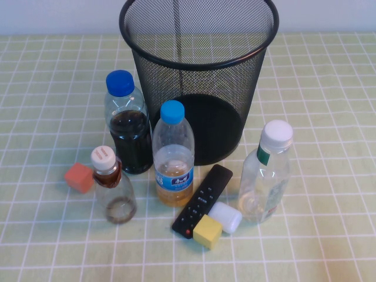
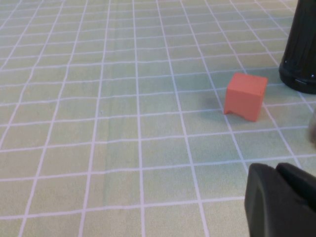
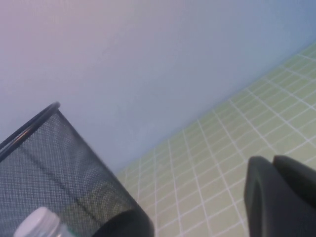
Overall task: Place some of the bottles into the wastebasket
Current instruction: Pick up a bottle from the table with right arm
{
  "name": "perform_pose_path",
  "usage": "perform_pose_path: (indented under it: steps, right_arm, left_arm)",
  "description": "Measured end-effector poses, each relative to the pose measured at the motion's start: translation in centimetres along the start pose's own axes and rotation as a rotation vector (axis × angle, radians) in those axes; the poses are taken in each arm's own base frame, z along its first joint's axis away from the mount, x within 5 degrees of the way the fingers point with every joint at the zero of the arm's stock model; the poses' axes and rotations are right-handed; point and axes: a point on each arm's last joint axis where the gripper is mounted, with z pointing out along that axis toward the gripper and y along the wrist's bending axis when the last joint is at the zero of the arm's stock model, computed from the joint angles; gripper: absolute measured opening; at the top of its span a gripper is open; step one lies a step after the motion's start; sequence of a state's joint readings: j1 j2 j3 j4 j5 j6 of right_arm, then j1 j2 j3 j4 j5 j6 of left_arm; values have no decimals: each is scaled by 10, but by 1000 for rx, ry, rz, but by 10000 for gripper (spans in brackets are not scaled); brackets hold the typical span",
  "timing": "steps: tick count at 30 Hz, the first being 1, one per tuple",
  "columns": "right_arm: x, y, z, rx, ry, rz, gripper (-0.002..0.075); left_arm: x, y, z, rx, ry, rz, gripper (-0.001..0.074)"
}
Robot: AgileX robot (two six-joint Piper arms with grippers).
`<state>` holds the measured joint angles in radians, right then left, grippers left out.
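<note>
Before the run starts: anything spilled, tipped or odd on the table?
Nothing stands out. All four bottles stand upright and capped, wastebasket upright. Remote lies flat with the yellow cube against its near end. Left gripper and right gripper show only in their wrist views, holding nothing.

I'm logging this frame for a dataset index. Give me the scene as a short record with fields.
surface: green checked tablecloth
wastebasket: wastebasket upright at the back, no bottle seen inside
task bottles: large clear bottle standing right; small clear bottle standing left
other bottles: dark-liquid bottle; amber-liquid bottle
clutter: remote, yellow cube, white cylinder, orange block
left gripper: left gripper low above the cloth near the orange block, holding nothing
right gripper: right gripper raised beside the wastebasket, holding nothing
</note>
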<state>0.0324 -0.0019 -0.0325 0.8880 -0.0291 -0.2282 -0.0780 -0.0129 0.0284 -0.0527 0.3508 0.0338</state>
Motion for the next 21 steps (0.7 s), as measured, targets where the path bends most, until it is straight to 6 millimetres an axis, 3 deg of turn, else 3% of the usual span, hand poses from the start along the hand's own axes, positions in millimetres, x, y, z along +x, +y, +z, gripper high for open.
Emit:
perform_pose_path:
  steps: [4, 9, 14, 21]
  right_arm:
    - [-11, 25, 14, -31, 195, -77, 0]
    - [-22, 54, 49, -21, 615, -262, 0]
    - [-19, 55, 80, 43, 945, -378, 0]
    - [-8, 48, 106, 82, 1072, -382, 0]
  left_arm:
    - [0, 0, 0, 0, 0, 0, -4]
    - [0, 0, 0, 0, 0, 0, -5]
    - [0, 0, 0, 0, 0, 0, -5]
    - [0, 0, 0, 0, 0, 0, -5]
